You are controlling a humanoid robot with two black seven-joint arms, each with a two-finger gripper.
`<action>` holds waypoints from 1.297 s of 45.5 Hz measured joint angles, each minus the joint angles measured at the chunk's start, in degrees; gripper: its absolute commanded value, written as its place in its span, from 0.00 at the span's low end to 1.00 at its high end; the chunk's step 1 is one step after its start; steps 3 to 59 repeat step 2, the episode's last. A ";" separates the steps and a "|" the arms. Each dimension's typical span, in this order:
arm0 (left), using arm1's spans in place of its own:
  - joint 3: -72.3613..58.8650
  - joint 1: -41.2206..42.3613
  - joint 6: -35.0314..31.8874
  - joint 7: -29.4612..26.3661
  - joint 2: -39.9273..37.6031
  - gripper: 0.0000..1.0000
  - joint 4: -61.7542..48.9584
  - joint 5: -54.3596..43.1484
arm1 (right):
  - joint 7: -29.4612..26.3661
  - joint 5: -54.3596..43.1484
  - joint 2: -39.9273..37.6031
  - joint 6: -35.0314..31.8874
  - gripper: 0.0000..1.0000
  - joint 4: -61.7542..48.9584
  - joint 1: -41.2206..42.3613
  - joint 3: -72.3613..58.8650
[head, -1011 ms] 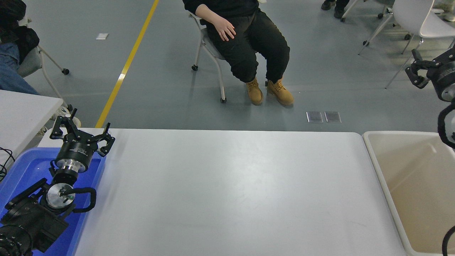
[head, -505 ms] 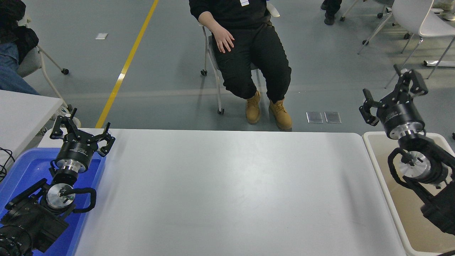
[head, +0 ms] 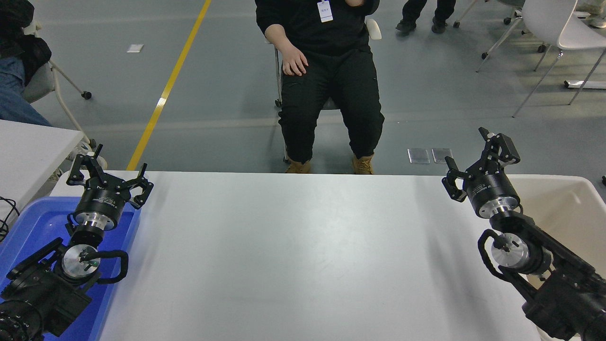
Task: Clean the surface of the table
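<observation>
The table surface (head: 293,251) is a wide white-grey top filling the lower middle of the head view, with nothing lying on it. My right gripper (head: 478,158) hangs open above the table's far right corner, its fingers spread and holding nothing. My left gripper (head: 109,173) stays parked over the blue tray at the lower left, open and empty as well.
A blue tray (head: 28,227) sits under the left arm. A beige tub (head: 575,199) stands off the table's right end, behind the right arm. A person in black sits on a chair (head: 331,90) just past the far edge. A second white tabletop corner (head: 33,151) shows at left.
My right arm has swung in from the right edge, down and leftward, to over the table's far right corner. The seated person has rolled closer to the table. The left arm has not moved.
</observation>
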State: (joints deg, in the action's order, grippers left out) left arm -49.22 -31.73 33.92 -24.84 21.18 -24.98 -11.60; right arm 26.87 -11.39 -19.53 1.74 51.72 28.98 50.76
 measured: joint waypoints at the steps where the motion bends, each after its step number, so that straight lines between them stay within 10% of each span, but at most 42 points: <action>1: 0.00 0.00 0.00 0.00 0.00 1.00 0.00 0.00 | 0.01 -0.03 0.03 0.00 0.98 -0.06 -0.02 0.09; 59: 0.00 0.00 0.00 0.00 0.00 1.00 0.00 0.00 | 0.02 -0.05 0.05 0.01 0.98 -0.10 -0.04 0.16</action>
